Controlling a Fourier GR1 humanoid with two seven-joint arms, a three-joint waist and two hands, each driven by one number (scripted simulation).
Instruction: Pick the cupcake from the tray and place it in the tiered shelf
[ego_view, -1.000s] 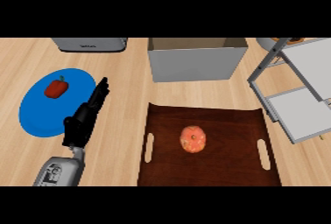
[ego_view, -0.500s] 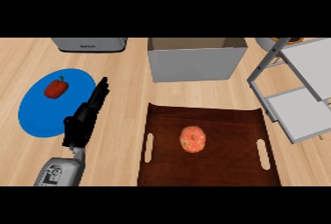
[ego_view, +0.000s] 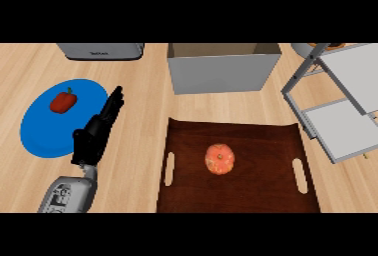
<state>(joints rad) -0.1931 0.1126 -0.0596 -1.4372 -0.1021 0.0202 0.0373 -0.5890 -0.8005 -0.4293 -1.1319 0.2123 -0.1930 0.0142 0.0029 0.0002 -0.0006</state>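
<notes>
The cupcake (ego_view: 220, 159), orange-pink and seen from above, sits near the middle of a dark brown tray (ego_view: 258, 195) at the lower centre. The tiered shelf (ego_view: 337, 107), grey framed with pale shelves, stands at the right edge. My left hand (ego_view: 96, 134) rests on the counter left of the tray, its fingers straight and pointing away, lying partly over the rim of a blue plate. It holds nothing. My right hand does not show in the view.
A blue plate (ego_view: 44, 125) at the left carries a red bell pepper (ego_view: 63, 101). A grey open box (ego_view: 221, 72) stands behind the tray. A grey appliance (ego_view: 100, 51) sits at the back left.
</notes>
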